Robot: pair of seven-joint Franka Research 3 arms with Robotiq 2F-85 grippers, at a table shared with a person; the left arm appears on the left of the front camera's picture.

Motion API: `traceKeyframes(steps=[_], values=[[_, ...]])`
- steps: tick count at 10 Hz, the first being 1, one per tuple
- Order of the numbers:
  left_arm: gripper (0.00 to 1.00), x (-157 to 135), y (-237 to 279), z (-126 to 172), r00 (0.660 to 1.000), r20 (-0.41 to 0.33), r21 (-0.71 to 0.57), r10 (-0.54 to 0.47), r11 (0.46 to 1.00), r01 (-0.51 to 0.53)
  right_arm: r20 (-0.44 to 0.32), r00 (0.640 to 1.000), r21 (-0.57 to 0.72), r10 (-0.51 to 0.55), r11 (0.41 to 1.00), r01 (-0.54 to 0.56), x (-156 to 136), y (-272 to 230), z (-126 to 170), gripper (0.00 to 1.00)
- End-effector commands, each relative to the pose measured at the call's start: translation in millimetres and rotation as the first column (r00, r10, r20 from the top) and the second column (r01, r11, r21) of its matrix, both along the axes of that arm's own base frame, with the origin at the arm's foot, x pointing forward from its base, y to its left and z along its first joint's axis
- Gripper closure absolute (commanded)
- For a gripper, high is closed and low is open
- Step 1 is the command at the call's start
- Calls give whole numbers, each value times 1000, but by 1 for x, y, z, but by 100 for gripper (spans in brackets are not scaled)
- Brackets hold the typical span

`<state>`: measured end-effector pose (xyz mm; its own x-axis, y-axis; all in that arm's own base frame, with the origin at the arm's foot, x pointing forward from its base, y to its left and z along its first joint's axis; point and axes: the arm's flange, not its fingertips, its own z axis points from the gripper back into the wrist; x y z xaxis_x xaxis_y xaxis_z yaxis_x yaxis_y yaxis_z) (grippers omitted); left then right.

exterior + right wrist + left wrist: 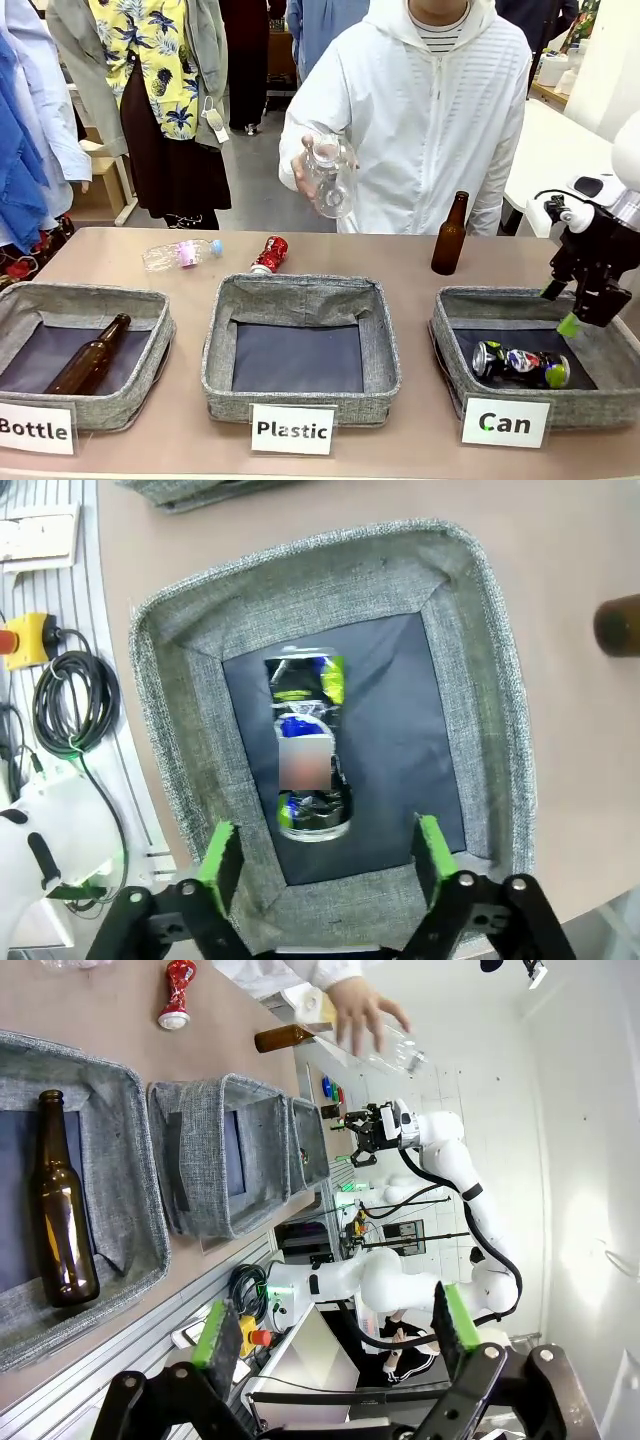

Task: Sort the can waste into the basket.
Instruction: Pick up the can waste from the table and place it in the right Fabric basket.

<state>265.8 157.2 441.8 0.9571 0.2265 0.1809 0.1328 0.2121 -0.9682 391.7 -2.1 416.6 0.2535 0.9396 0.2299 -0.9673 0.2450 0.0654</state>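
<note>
Right gripper (326, 842) fingers are standing wide, gripping nothing, hovering over the Can basket (500, 710); dark can (308, 745) is lying on its floor just beyond the fingertips. Red can (270, 254) is lying on the table (400, 255), far off from them; reaching for it is probably risking knocking the upright brown bottle (450, 235). Bottle basket (158, 340) is holding a lying brown bottle (90, 357), Plastic basket (385, 350) nothing. Left gripper (335, 1322) fingers are standing wide too.
</note>
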Motion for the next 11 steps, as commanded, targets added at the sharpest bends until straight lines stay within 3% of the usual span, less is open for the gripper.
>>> traceKeyframes(steps=[1, 3, 4, 5, 6, 7, 8, 9, 11], values=[[0, 1, 0, 4, 1000, 1, -22, 4, 1000, -4, 5, 1000, 35, 5, 999, -5, -1, -3, -1, 0], [0, 1, 0, 4, 1000, 1, -22, 4, 1000, -4, -48, 999, 250, -25, 967, 36, 12, -15, 6, 0], [0, 1, 0, 4, 1000, 1, -22, 4, 1000, -4, -151, 953, 468, -264, 830, 304, 27, -22, 14, 0], [0, 1, 0, 4, 1000, 1, -22, 4, 1000, -4, -420, 820, 624, -390, 531, 573, 41, -29, 25, 0], [0, 1, 0, 4, 1000, 1, -22, 4, 1000, -4, -628, 684, 621, -371, 291, 728, 52, -44, 29, 0], [0, 1, 0, 4, 1000, 1, -22, 4, 1000, -4, -735, 592, 592, -332, 112, 798, 60, -59, 30, 0], [0, 1, 0, 4, 1000, 1, -22, 4, 1000, -4, -783, 534, 571, -318, -32, 820, 66, -75, 28, 0], [0, 1, 0, 4, 1000, 1, -22, 4, 1000, -4, -805, 502, 554, -316, -99, 827, 69, -84, 26, 0], [0, 1, 0, 4, 1000, 1, -22, 4, 1000, -4, -816, 482, 534, -319, -95, 840, 71, -91, 19, 0]])
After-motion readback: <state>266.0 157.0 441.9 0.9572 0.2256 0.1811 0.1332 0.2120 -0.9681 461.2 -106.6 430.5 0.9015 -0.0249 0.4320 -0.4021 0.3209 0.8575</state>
